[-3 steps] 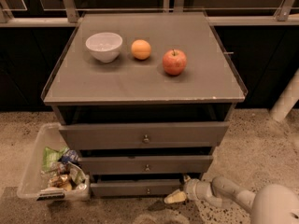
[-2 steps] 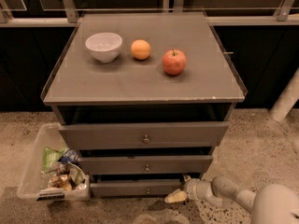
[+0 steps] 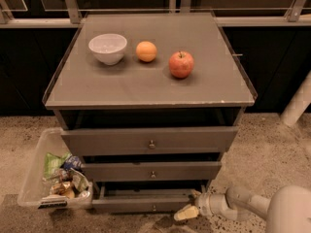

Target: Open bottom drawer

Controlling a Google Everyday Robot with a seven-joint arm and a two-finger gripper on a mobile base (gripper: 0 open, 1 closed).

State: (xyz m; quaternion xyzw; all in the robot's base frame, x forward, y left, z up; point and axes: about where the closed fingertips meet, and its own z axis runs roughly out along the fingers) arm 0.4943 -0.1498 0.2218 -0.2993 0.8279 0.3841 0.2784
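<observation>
Right now your gripper (image 3: 188,208) sits low, near the floor, just beside the right end of the bottom drawer (image 3: 126,204) and well to the right of its small knob (image 3: 154,208). You cannot tell from here how far it is open, nor whether it has hold of anything. I judge you are at the start of the pull: the front stands a little forward of the frame, with a dark gap above it, and has slid further out. The next move calls for a further straight, level pull outward so the drawer does not jam. To the left a clear bin (image 3: 34,188) of wrappers stands just beside the cabinet, near the drawer but not in front of it. Above come the middle drawer (image 3: 116,171) and the top drawer (image 3: 107,141). Farther back the worktop (image 3: 121,89) carries a white bowl (image 3: 108,47), an orange (image 3: 146,51) and an apple (image 3: 181,64). The arm is cut off at the lower right edge, and the drawer's inside is hidden.
</observation>
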